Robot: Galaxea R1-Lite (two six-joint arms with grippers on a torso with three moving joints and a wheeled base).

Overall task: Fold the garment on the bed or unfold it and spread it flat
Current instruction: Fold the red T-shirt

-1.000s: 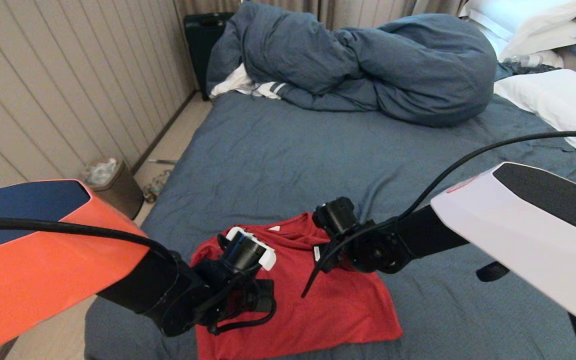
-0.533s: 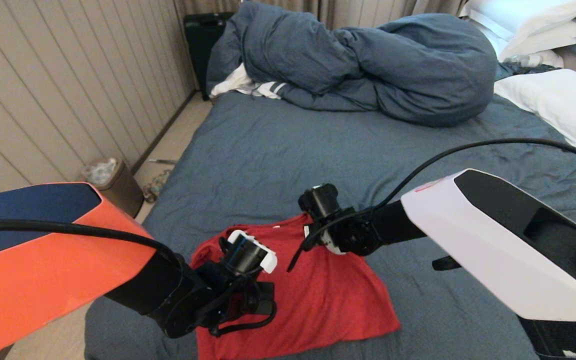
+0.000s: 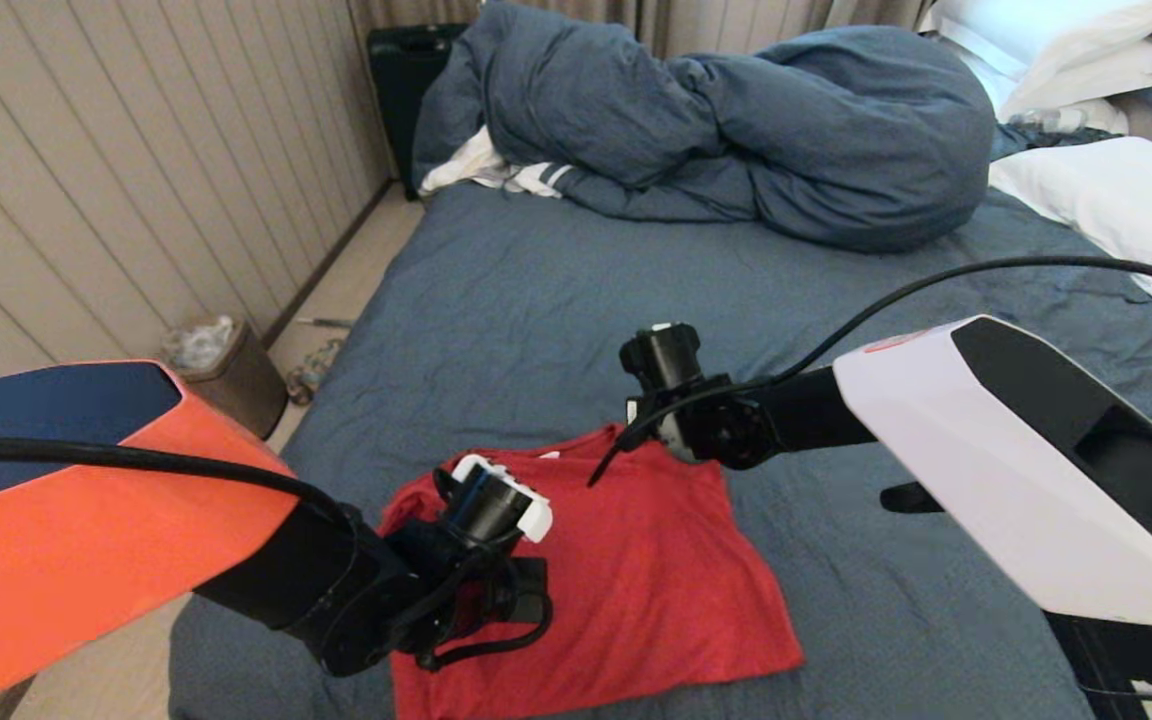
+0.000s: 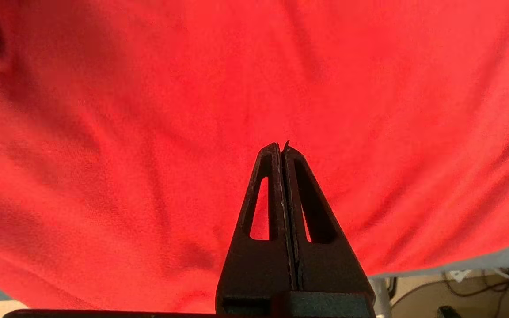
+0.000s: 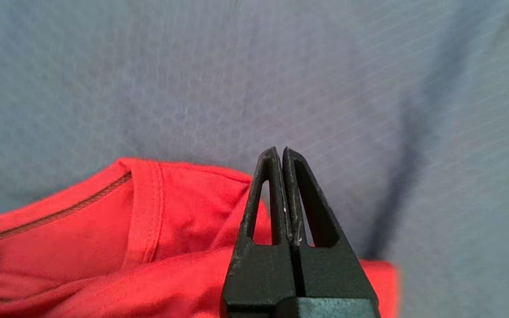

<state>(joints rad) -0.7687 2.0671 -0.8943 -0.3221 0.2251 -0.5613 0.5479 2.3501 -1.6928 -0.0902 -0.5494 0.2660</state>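
No readable text, label or sign shows anywhere

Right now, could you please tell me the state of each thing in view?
T-shirt: folded, lying on the bed.
Left claw: shut, empty, over the T-shirt.
Right claw: shut, empty, at the T-shirt's far edge.
Duvet: bunched up.

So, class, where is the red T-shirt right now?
In the head view the T-shirt lies on the bed's near edge, left of centre, under both grippers.
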